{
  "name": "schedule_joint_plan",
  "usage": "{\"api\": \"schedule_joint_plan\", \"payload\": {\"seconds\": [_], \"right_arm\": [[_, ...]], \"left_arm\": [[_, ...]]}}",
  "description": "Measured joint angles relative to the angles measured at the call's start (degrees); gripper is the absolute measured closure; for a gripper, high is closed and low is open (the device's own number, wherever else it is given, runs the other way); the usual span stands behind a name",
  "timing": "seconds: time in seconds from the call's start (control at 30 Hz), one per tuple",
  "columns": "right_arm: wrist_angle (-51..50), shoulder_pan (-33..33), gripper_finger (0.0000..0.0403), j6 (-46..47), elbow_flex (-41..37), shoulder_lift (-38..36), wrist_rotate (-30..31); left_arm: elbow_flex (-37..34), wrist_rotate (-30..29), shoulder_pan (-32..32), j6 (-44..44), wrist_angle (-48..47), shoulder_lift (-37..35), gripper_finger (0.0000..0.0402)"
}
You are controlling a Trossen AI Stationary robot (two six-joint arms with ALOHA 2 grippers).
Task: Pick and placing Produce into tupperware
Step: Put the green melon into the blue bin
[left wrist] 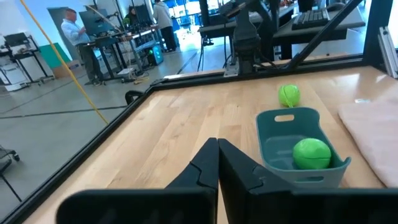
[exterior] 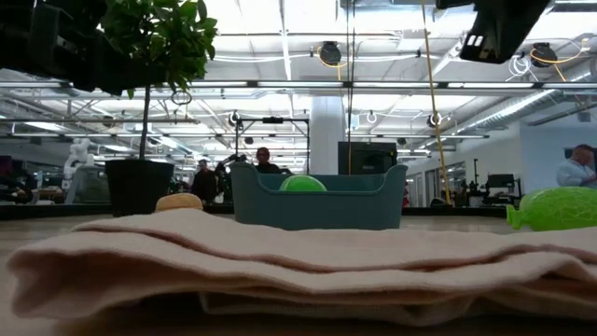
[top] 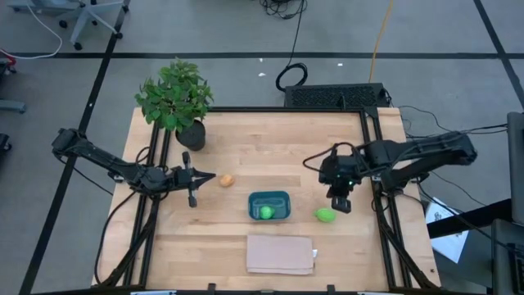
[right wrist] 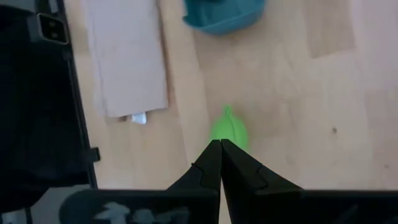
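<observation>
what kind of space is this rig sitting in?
Probably a shared robotics lab or open workshop. The low view shows exposed ceiling ducting with strip lights, the left wrist view shows people at workstations, and cables run across the floor behind the table.

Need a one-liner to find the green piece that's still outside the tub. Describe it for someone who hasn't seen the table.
Start at the teal tupperware near the middle of the wooden table. Just to its right, on bare wood, lies a bright green produce item. Unlike the green ball inside the tub or the orange-tan piece to the left, it has a small pointed tip.
</observation>
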Motion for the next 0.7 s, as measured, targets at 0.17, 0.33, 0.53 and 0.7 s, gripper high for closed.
{"api": "schedule_joint_plan", "payload": {"seconds": [0.17, 0.33, 0.53, 0.7], "right_arm": [[0.7, 3.1, 0.0403, -2.1, 0.0, 1.8, 0.1], [0.0, 4.2, 0.0403, 0.4, 0.0, 4.0, 0.1], [-2.7, 4.1, 0.0403, 2.2, 0.0, 5.2, 0.1], [-4.6, 4.1, 0.0403, 3.4, 0.0, 5.6, 0.0]], "left_arm": [[0.0, 0.0, 0.0, 0.1, 0.1, 0.0, 0.0393], [0.0, 0.0, 0.0, 0.0, 0.1, 0.0, 0.0377], [0.0, 0.0, 0.0, 0.0, 0.1, 0.0, 0.0377], [0.0, 0.0, 0.0, 0.0, 0.1, 0.0, 0.0391]]}}
